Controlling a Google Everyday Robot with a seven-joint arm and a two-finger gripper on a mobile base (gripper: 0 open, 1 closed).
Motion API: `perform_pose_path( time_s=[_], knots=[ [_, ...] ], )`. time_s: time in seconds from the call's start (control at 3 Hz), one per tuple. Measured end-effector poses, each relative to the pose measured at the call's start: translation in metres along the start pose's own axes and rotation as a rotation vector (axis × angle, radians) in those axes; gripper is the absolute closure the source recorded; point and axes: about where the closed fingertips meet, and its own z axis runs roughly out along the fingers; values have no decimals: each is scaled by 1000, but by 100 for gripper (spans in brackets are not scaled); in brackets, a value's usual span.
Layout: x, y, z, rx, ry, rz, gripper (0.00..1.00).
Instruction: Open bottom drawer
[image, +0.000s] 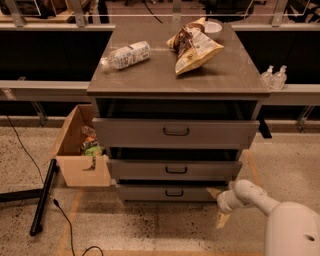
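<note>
The grey metal cabinet (120, 87) has three drawers. The bottom drawer (145, 193) is the lowest one, with a shallow grey front and a small dark pull handle (174, 192) in its middle. Its front sits further back than the middle drawer (172, 170) and the top drawer (175, 132) above it. My gripper (218, 206) is low, near the floor, at the right end of the bottom drawer's front. Its tan fingers (221, 219) are spread apart and hold nothing. It is well to the right of the handle.
A plastic bottle (126, 55), a snack bag (195, 45) and a white bowl (212, 27) lie on the cabinet top. An open cardboard box (80, 150) stands left of the cabinet. A black pole (42, 197) and a cable (65, 220) lie on the floor at the left.
</note>
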Motion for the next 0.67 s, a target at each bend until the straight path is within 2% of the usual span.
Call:
perform_pose_path(
  time_s=[0.67],
  knots=[
    [-6,-36,20,94,24,7,0]
  ],
)
